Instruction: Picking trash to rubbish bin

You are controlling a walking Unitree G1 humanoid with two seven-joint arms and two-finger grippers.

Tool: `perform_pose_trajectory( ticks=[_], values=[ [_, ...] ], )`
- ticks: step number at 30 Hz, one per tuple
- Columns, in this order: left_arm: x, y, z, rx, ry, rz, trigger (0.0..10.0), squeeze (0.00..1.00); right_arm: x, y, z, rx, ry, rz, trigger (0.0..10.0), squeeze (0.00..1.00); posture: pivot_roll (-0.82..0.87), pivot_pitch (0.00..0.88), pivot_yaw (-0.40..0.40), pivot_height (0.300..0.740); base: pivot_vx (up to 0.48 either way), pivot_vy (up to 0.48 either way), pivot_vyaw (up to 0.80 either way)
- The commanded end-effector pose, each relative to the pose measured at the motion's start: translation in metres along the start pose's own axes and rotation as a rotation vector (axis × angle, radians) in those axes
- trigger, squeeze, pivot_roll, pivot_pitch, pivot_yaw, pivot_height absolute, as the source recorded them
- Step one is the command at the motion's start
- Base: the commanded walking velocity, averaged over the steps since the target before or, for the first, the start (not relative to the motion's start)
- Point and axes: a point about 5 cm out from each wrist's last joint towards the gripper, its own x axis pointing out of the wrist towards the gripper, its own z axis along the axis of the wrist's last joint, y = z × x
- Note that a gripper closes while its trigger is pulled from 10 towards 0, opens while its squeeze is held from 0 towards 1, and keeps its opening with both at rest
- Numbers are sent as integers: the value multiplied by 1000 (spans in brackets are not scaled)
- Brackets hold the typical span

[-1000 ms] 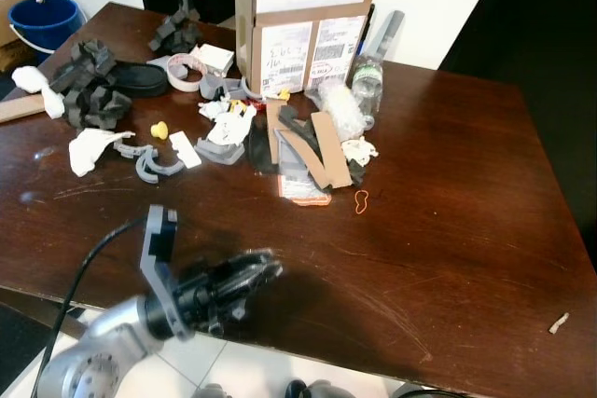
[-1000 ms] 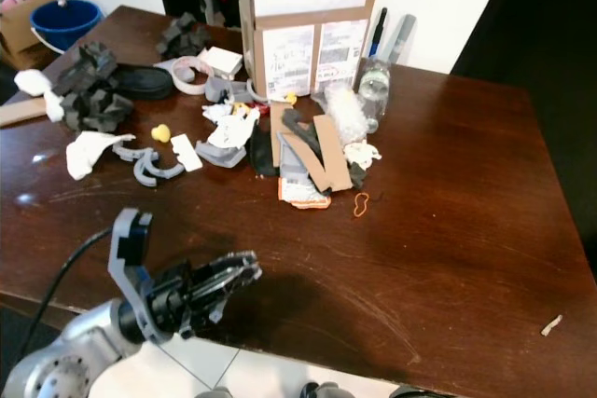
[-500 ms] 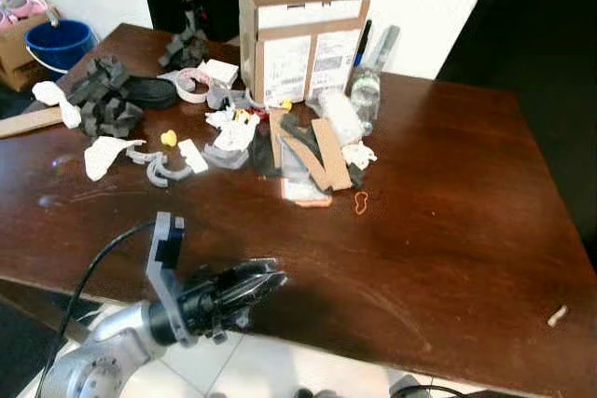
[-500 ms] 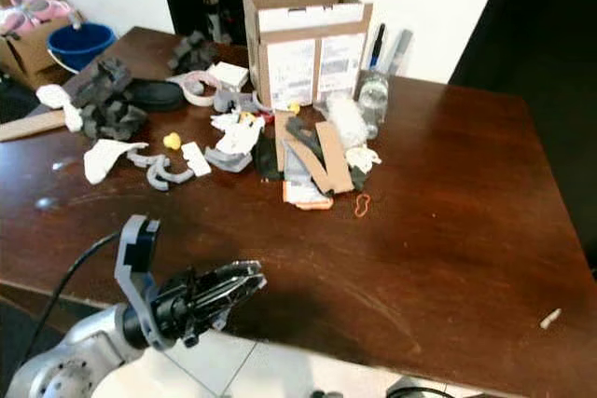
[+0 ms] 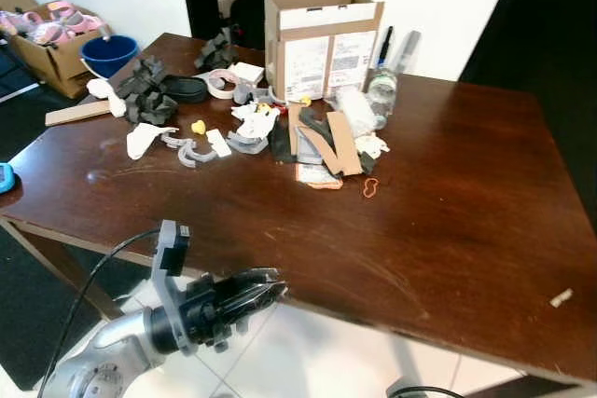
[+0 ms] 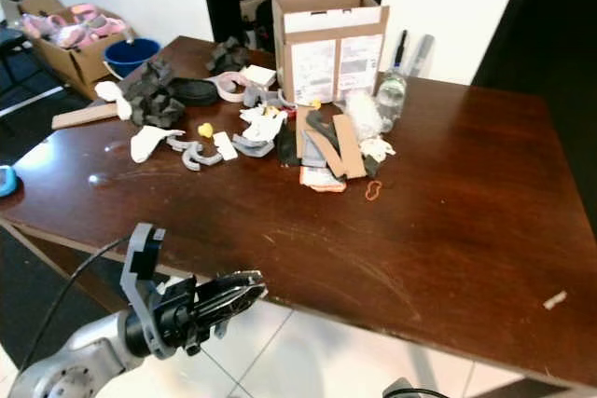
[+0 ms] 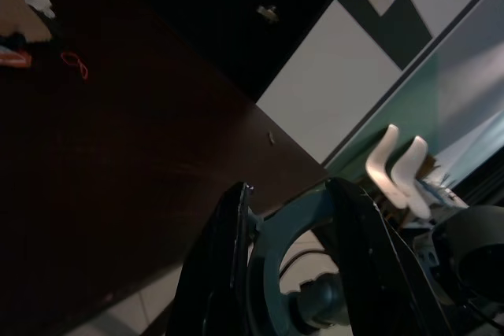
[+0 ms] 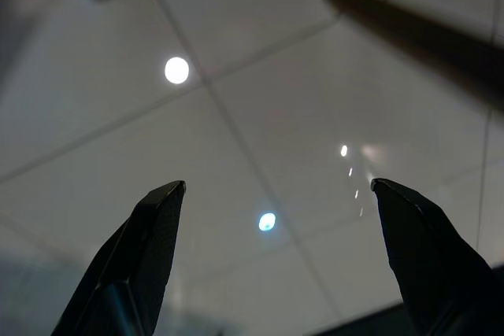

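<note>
Table (image 5: 448, 230) cluttered, tiled floor (image 5: 308, 361) below.

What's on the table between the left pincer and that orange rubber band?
Nothing: in the left eye view, bare dark wood runs from the left pincer, at the table's near edge, up to the rubber band.

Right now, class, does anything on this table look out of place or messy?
Yes. Trash clutters the table beside the cardboard box: cardboard strips, crumpled paper, grey foam pieces, an orange rubber band. A lone scrap lies near the far right edge.
</note>
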Motion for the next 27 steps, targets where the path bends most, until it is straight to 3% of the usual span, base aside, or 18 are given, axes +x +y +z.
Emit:
perform_pose_trajectory(
  ticks=[1, 11, 12, 13, 16, 18, 20, 24, 27],
  values=[
    [-1, -1, -2, 2, 25, 3, 10000, 0, 1, 5, -6, 8, 21, 14, 10000, 0, 250, 130, -55, 740, -259, 0, 0],
    [1, 2, -1, 26, 23, 25, 10000, 0, 1, 6, -5, 11, 18, 14, 10000, 0, 247, 132, -58, 740, -252, 0, 0],
    [4, 11, 9, 99, 1, 106, 10000, 0, 1, 6, -4, 11, 16, 12, 10000, 0, 246, 131, -62, 740, 0, 0, 0],
    [4, 11, 9, 99, 1, 106, 10000, 0, 1, 6, -4, 11, 16, 12, 10000, 0, 246, 131, -62, 740, 0, 0, 0],
    [9, 38, 54, 363, -94, 398, 10000, 0, 1, 5, -2, 7, 11, 8, 10000, 0, 248, 132, -65, 740, 0, 0, 0],
    [10, 42, 91, 538, -190, 534, 10000, 0, 1, 5, -3, 0, 9, 6, 10000, 0, 255, 132, -70, 740, 0, 0, 0],
    [11, 40, 113, 665, -245, 600, 10000, 0, 1, 4, -5, -3, 9, 5, 10000, 0, 255, 132, -70, 740, 0, 0, 0],
    [15, 33, 130, 776, -270, 609, 10000, 0, 1, 3, -8, -3, 11, 3, 10000, 0, 256, 130, -71, 740, 0, 0, 0],
    [18, 26, 139, 807, -319, 594, 10000, 0, 1, 2, -11, -2, 14, 1, 10000, 0, 256, 129, -72, 740, 0, 0, 0]
  ],
)
